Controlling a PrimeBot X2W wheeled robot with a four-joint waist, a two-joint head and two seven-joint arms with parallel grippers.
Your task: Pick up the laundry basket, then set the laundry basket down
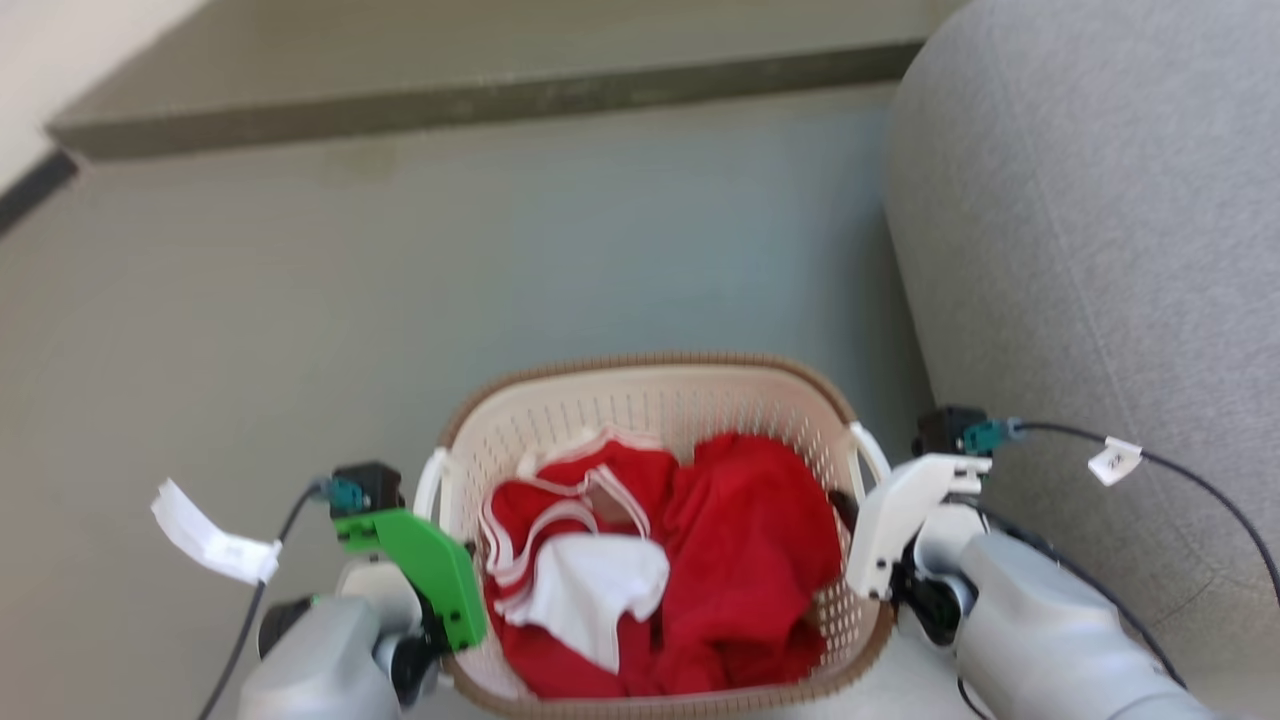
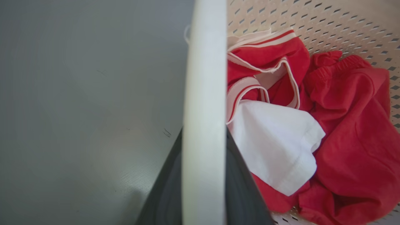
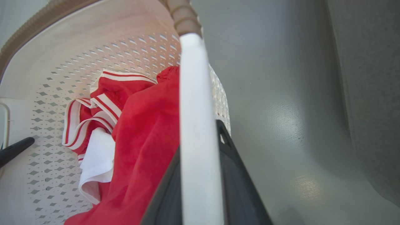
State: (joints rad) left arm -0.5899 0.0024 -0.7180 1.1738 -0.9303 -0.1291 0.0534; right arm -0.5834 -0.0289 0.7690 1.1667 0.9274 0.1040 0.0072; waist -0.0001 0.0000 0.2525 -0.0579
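The laundry basket point(image 1: 660, 405), cream perforated plastic with a brown woven-look rim, sits low in the middle of the head view between my two arms. It holds red clothes with white trim point(image 1: 740, 540) and a white cloth point(image 1: 590, 585). My left gripper point(image 2: 204, 134), under a green cover point(image 1: 425, 570), is shut on the basket's white left loop handle point(image 2: 204, 62). My right gripper point(image 3: 200, 140), under a white cover point(image 1: 895, 520), is shut on the right loop handle point(image 3: 192, 78). Whether the basket's bottom touches the floor is hidden.
A grey upholstered sofa point(image 1: 1100, 250) rises close on the right, beside my right arm. Grey floor point(image 1: 300, 300) stretches ahead and to the left. A dark low ledge point(image 1: 480, 100) runs along the back. Cables with white tags point(image 1: 215, 540) hang off both wrists.
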